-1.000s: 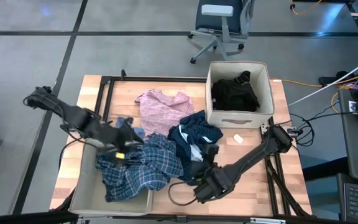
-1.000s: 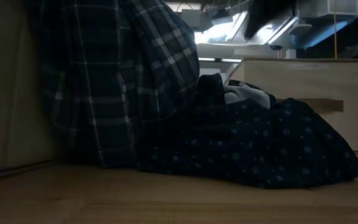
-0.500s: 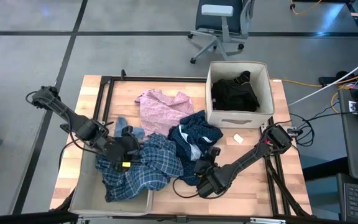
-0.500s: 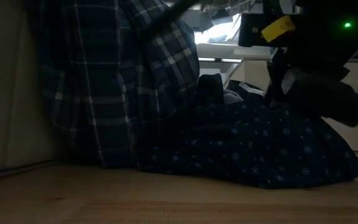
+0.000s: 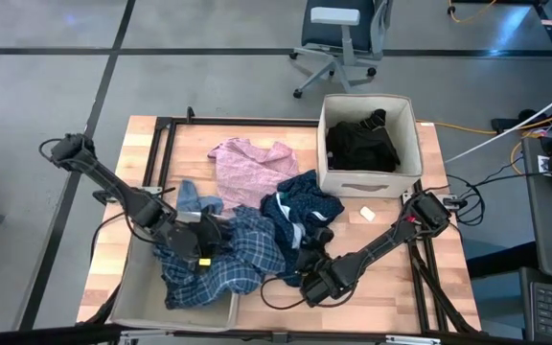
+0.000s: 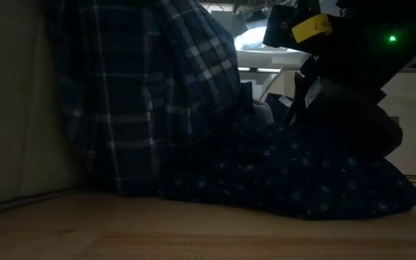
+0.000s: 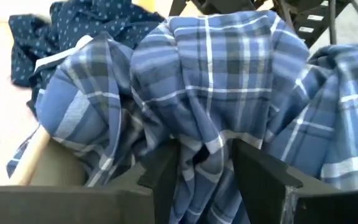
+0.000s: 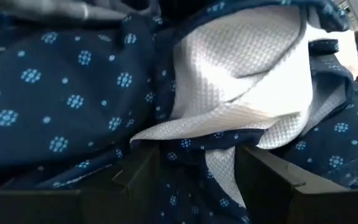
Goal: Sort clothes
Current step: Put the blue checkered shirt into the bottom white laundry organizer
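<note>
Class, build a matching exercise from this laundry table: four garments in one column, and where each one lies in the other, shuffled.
Things:
1. plaid shirt
2. black clothes
3. pink top
4. dotted navy garment

Places:
A. inside the upright beige bin
B. spread flat on bare wood at the table's far side
C. under the right gripper
D. draped over the bin on the left, under the left gripper

Pairs: 1-D, 2-A, 3-B, 4-C
</note>
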Available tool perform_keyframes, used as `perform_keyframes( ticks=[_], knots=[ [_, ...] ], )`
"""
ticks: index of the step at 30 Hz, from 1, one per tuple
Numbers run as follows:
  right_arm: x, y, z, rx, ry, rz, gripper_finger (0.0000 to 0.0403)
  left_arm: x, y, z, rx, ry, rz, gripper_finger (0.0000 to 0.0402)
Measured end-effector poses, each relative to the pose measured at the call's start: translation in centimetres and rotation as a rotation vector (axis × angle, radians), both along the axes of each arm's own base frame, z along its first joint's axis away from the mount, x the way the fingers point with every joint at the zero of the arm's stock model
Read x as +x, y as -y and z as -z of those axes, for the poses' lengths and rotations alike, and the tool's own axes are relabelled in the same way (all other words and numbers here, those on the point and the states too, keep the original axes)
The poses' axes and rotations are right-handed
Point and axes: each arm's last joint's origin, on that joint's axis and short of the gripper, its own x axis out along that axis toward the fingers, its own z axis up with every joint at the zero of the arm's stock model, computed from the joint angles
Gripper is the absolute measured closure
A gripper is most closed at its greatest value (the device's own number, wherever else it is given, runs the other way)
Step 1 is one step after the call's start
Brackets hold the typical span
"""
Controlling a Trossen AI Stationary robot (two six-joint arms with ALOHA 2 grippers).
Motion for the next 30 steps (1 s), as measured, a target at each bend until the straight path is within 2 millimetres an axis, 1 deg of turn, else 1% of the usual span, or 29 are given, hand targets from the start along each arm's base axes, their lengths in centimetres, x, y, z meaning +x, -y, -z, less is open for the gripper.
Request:
perform_keyframes(
  ticks=[2, 4, 6, 8, 9, 10, 12, 15, 18, 20, 24, 30],
  knots=[
    [0.0, 0.0, 0.0, -0.009, 0.007, 0.002, 0.0205, 0.2, 0.2, 0.2, 0.004, 0.011, 0.009, 0.0268],
    [0.1, 0.0, -0.1, -0.019, 0.022, 0.004, 0.0205, 0.4, 0.2, 0.4, 0.026, 0.008, 0.014, 0.0290],
    [0.2, 0.0, -0.1, -0.025, 0.040, 0.006, 0.0205, 0.5, 0.2, 0.6, 0.044, 0.005, 0.004, 0.0325],
    [0.2, 0.0, -0.1, -0.027, 0.040, 0.006, 0.0205, 0.5, 0.2, 0.7, 0.051, 0.006, 0.004, 0.0371],
    [0.2, 0.0, -0.1, -0.027, 0.040, 0.006, 0.0205, 0.5, 0.1, 0.5, 0.049, 0.010, 0.003, 0.0385],
    [0.2, 0.0, -0.1, -0.027, 0.040, 0.006, 0.0205, 0.4, 0.1, 0.3, 0.043, 0.013, 0.004, 0.0391],
    [0.2, 0.0, -0.1, -0.027, 0.040, 0.006, 0.0205, 0.3, 0.0, -0.6, 0.015, 0.018, 0.002, 0.0391],
    [0.2, 0.0, -0.1, -0.028, 0.040, 0.006, 0.0205, -0.5, 0.0, -2.9, -0.002, 0.012, 0.016, 0.0398],
    [0.2, 0.0, -0.1, -0.028, 0.039, 0.006, 0.0205, -1.5, -0.2, -6.2, -0.022, 0.034, 0.020, 0.0398],
    [0.2, 0.0, -0.1, -0.028, 0.039, 0.006, 0.0205, -2.4, -0.5, -7.9, -0.004, 0.031, 0.018, 0.0399],
    [0.4, 0.3, -0.1, -0.023, 0.040, 0.018, 0.0205, -4.0, -1.2, -11.5, 0.023, 0.078, -0.002, 0.0400],
    [0.5, 0.6, -0.1, -0.015, 0.036, 0.028, 0.0205, -6.7, -2.0, -15.9, 0.029, 0.169, 0.003, 0.0400]
  ],
)
